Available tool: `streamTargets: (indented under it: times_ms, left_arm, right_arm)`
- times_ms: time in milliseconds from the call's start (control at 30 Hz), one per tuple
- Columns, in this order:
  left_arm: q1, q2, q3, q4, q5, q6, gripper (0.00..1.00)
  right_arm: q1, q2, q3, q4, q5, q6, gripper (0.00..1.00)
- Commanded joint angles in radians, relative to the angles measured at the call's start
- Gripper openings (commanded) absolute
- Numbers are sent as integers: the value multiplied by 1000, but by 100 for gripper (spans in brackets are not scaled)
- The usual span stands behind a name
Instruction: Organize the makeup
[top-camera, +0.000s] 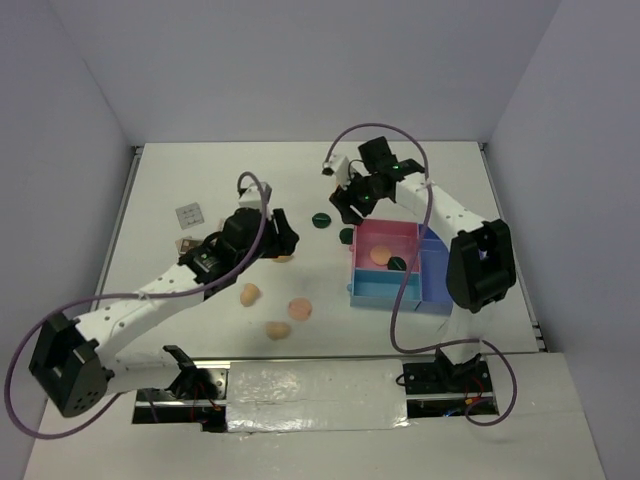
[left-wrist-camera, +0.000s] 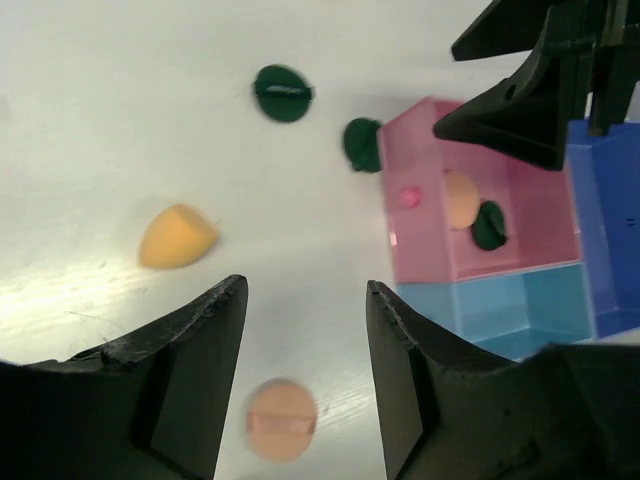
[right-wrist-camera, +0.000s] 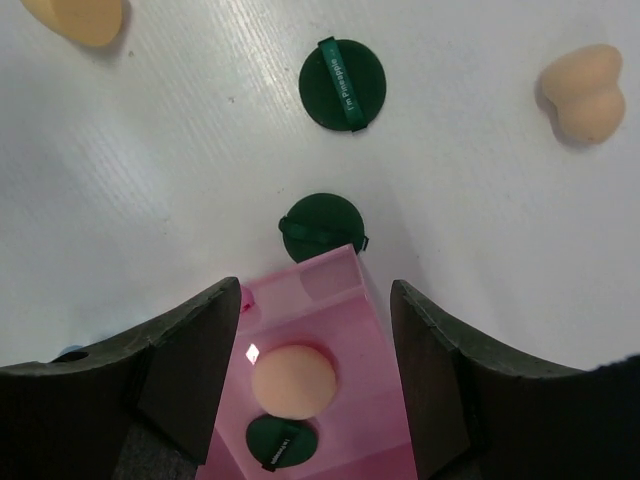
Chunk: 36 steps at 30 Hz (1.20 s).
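Observation:
My left gripper (top-camera: 283, 240) (left-wrist-camera: 305, 290) is open and empty above the table. A flat peach pad (left-wrist-camera: 281, 420) (top-camera: 300, 308) shows blurred between its fingers, lying on the table. A peach sponge (left-wrist-camera: 177, 235) (top-camera: 283, 258) lies to its left. My right gripper (top-camera: 349, 208) (right-wrist-camera: 315, 290) is open and empty over the pink compartment of the tray (top-camera: 404, 232) (right-wrist-camera: 340, 290), which holds a peach pad (right-wrist-camera: 293, 380) (top-camera: 381, 255) and a green disc (right-wrist-camera: 280, 443) (top-camera: 397, 264). Two green discs (right-wrist-camera: 343, 84) (right-wrist-camera: 322, 228) lie on the table to the left of the tray.
Two more peach sponges (top-camera: 249, 293) (top-camera: 278, 329) lie at the front of the table. Two small palettes (top-camera: 189, 215) (top-camera: 185, 243) lie at the left. The tray's blue compartments (top-camera: 390, 292) are at the front and right. Walls enclose the table.

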Motion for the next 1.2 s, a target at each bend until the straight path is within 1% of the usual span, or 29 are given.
streamTargets:
  times_ms: [0, 100, 200, 367, 433, 733, 933, 1067, 1167]
  left_arm:
    - [21, -128, -80, -60, -87, -43, 63]
    - [30, -222, -148, -80, -110, -70, 65]
    - [33, -283, -203, -106, -124, -100, 65]
    - [34, -356, -252, -133, -138, -133, 65]
    - [36, -380, -269, -138, -144, -144, 65]
    - [34, -409, -292, -161, -154, -164, 65]
    - [34, -413, -288, -167, -158, -164, 65]
    - [34, -413, -286, -172, -158, -166, 65]
    - [36, -413, -286, -172, -158, -170, 65]
  right_arm:
    - [62, 73, 94, -77, 146, -68, 69]
    - [93, 147, 154, -113, 195, -94, 69]
    - [131, 227, 199, -154, 252, -116, 69]
    - [162, 354, 278, -235, 339, -128, 67]
    - [171, 376, 302, -249, 356, -133, 67]
    - [180, 474, 378, -301, 372, -146, 66]
    - [179, 509, 384, -311, 372, -160, 65]
    - [179, 534, 406, -335, 370, -160, 62]
    - [180, 543, 420, -341, 359, -159, 56]
